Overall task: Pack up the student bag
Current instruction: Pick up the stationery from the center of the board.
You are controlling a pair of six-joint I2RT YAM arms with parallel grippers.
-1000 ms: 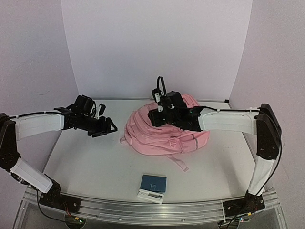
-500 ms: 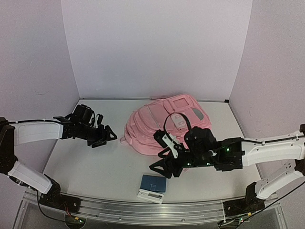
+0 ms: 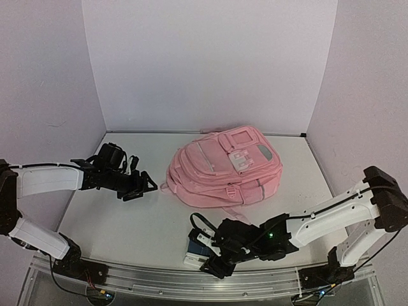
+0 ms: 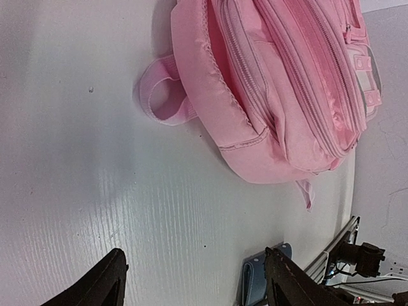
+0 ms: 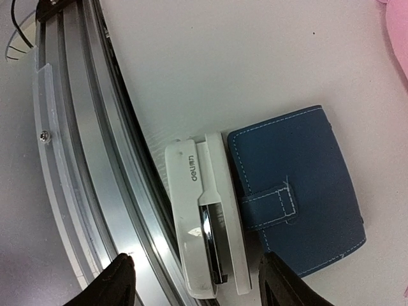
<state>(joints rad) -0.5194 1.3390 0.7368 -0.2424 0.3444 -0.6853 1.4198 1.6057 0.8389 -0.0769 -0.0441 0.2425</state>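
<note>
The top camera looks down from behind over the whole worktop (image 3: 127, 223). The wrist cameras sit close: the left shares the pink backpack (image 4: 287, 95) with it, the right the blue wallet (image 5: 296, 185).

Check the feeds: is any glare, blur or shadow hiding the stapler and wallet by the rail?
Right wrist: sharp, stapler and blue wallet evenly lit, only a small glint on the stapler's metal strip. Top external: the right gripper covers much of both. Left wrist: backpack crisp, soft sheen on the table.

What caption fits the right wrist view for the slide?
Open right pincer over a white stapler and a blue wallet lying side by side on the white table, near the metal rail.
</note>
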